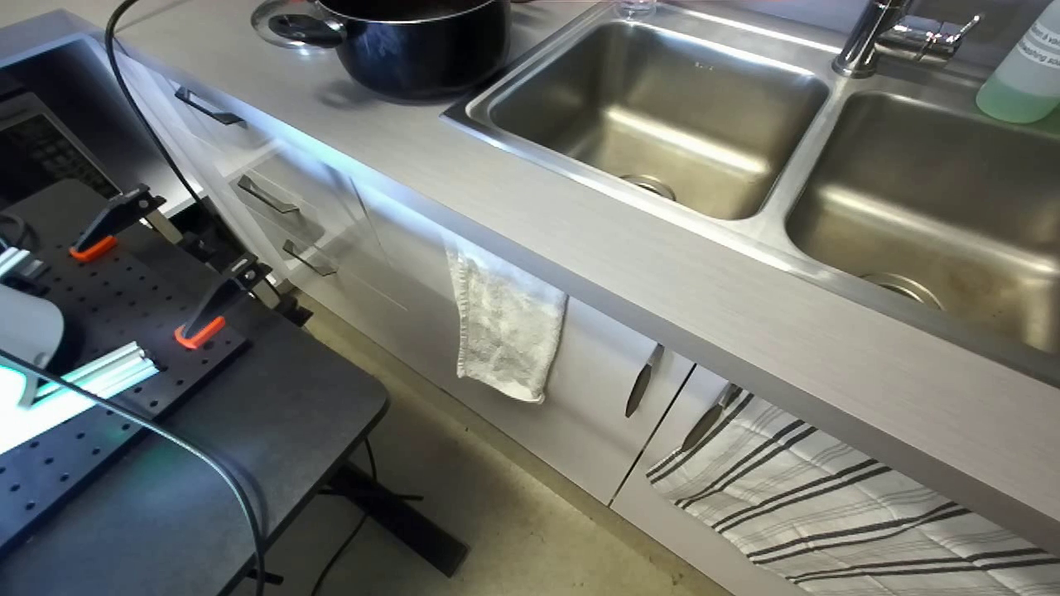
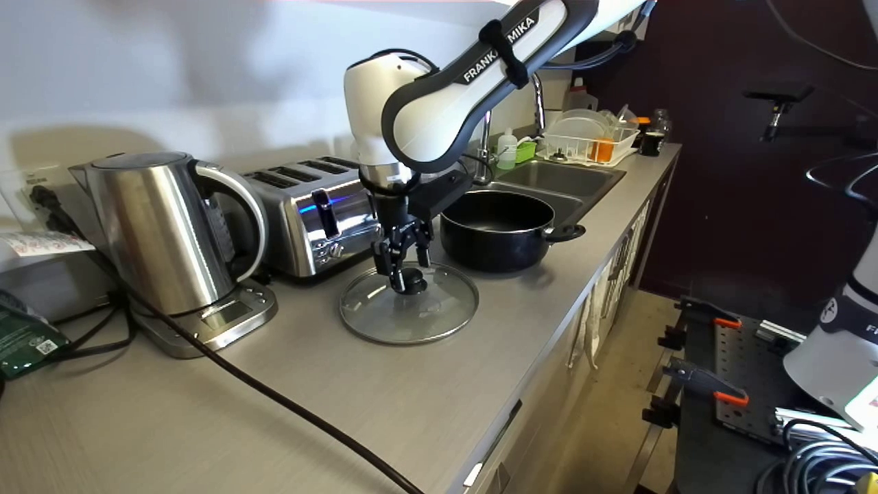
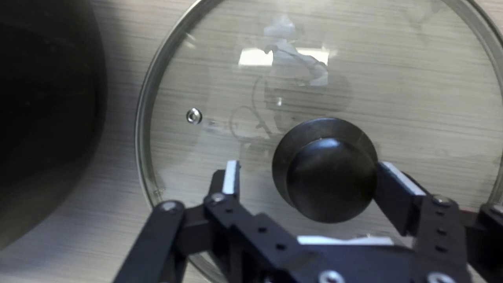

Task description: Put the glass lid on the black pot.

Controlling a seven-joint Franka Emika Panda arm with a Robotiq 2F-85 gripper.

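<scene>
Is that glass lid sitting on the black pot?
No, in an exterior view the lid lies on the counter beside the pot, which stands uncovered.

Lid point(image 2: 411, 318) on counter point(image 2: 473, 370), just beside pot point(image 2: 495, 250), under claw point(image 3: 307, 173)

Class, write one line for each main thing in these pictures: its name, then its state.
Pot: upright, uncovered
Lid: flat on the counter beside the pot, knob up
Gripper: open, the knob between its fingers
Kettle: upright on its base, top shut
Toaster: upright; cannot tell whether on
Bottle of green liquid: upright
White towel: hanging
Striped towel: hanging
Tap: no water seen running
</scene>
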